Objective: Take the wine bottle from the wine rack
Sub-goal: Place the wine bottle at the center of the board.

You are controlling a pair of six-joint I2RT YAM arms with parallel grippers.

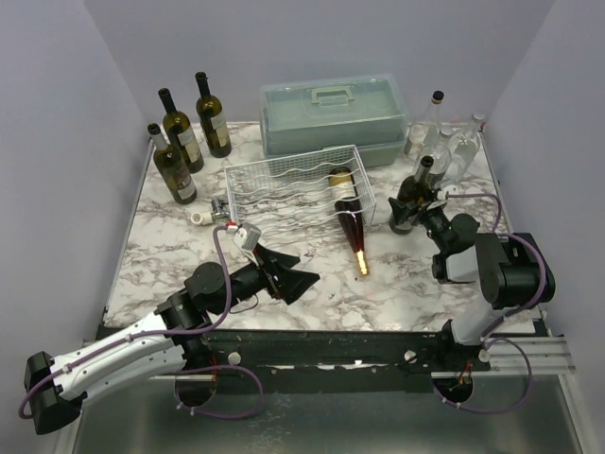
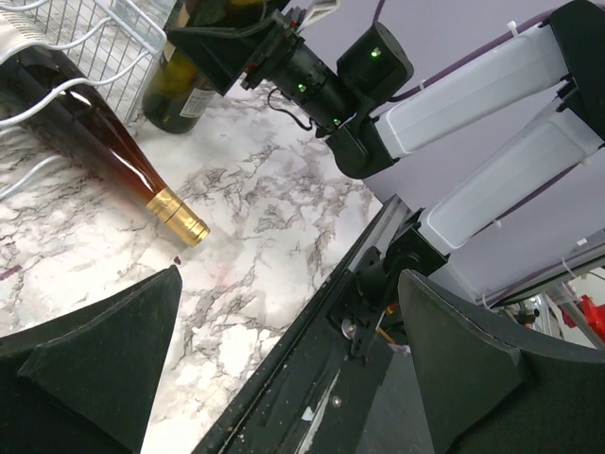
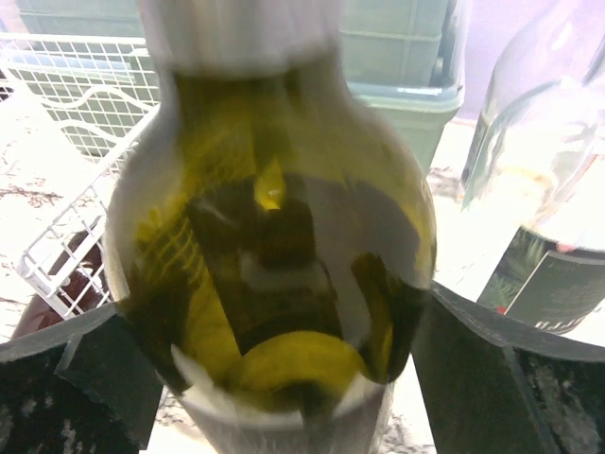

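The green wine bottle [image 1: 409, 200] is standing upright on the marble table [image 1: 312, 293], just beside the right end of the white wine rack [image 1: 274, 189] and off it. The right gripper [image 1: 425, 212] is bracketing its body, fingers [image 3: 66, 378] sitting close on both sides. Whether they are clamping or freed, I cannot tell.

An amber bottle [image 1: 352, 222] is lying toward the rack's right side, its neck poking out over the near edge. Clear glass bottles [image 1: 444, 142] are crowding behind the green one, and a grey-green case [image 1: 331, 113] is sitting behind the rack.

The left gripper [image 1: 291, 276] is hanging spread wide and empty. Only its wrist view is showing the amber bottle's gold cap [image 2: 180, 216] sharply. The right wrist view is blurring the green bottle.
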